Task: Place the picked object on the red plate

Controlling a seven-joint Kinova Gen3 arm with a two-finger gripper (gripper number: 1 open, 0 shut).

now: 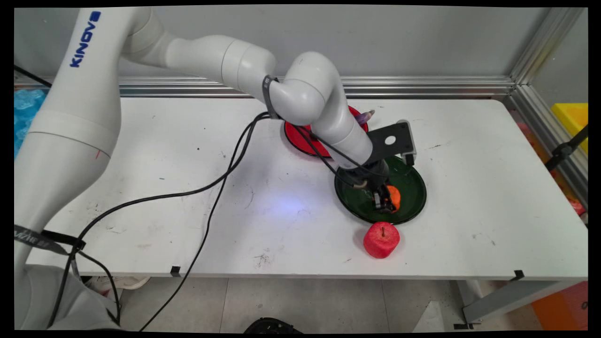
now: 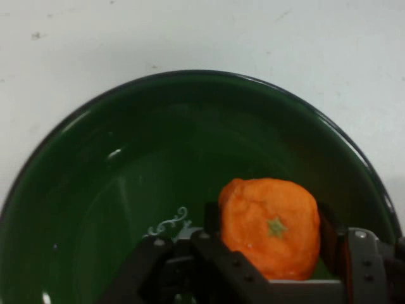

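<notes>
Orange fruit (image 2: 271, 225), dark green plate (image 1: 413, 188), red apple (image 1: 381, 240), red plate (image 1: 296, 137)

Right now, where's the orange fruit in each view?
Main view: the orange fruit lies in the green plate, near its front, between the gripper fingers, right of centre.
Hand view: lower right of centre, in the plate, with a finger on either side.
Shared landmark: the green plate's dark rim.

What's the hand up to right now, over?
Hand shut on soft orange toy fruit, low inside dark green plate. Red toy apple on table beside plate. Red plate behind.
</notes>
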